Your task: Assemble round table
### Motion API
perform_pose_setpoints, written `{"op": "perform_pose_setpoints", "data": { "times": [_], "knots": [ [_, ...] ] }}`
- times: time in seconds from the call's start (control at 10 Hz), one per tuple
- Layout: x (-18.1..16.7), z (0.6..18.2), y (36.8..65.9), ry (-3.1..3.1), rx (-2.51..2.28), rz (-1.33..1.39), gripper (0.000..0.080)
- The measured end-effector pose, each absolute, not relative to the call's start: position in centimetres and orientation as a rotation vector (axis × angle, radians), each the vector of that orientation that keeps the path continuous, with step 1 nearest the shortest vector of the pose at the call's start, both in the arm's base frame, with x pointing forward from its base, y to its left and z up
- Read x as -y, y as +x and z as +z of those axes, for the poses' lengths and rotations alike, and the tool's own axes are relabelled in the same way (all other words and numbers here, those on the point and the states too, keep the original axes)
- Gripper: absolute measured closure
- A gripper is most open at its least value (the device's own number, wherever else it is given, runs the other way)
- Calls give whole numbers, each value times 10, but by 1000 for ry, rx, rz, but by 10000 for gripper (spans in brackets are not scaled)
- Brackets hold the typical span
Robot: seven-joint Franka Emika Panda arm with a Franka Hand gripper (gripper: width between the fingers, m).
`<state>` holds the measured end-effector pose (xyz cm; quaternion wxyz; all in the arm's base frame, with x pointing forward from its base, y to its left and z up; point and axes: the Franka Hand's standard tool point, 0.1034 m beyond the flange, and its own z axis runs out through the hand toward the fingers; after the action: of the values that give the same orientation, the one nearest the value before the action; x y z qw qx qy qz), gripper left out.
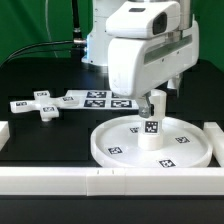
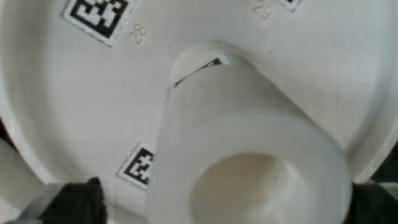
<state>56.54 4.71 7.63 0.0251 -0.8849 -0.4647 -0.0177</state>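
Observation:
The large round disc (image 1: 112, 143) lies flat on the table at the exterior view's right. The short cylindrical leg (image 1: 151, 131) stands upright in its middle. My gripper (image 1: 152, 104) hangs straight over the leg, its fingers down around the leg's top. In the wrist view I look down the leg (image 2: 249, 130) onto the disc (image 2: 89, 110). The gripper (image 2: 222, 205) is open: one dark finger (image 2: 75, 205) stands clear of the leg, the other (image 2: 382, 200) is close beside it. The cross-shaped foot (image 1: 45, 106) lies alone at the exterior view's left.
The marker board (image 1: 105, 99) lies behind the disc, between it and the foot. A white border rail (image 1: 100, 181) runs along the front edge. Another rail (image 1: 214, 140) stands at the exterior view's right, and a short rail end (image 1: 3, 133) at its left.

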Motion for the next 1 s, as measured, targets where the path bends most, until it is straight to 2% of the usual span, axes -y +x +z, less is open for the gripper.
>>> {"op": "perform_pose_setpoints", "data": {
  "times": [0.6,1.0],
  "knots": [
    [-41,73,565,-2342,2098,-16,150],
    [-36,69,563,-2132,2329,21,150]
  ]
}}
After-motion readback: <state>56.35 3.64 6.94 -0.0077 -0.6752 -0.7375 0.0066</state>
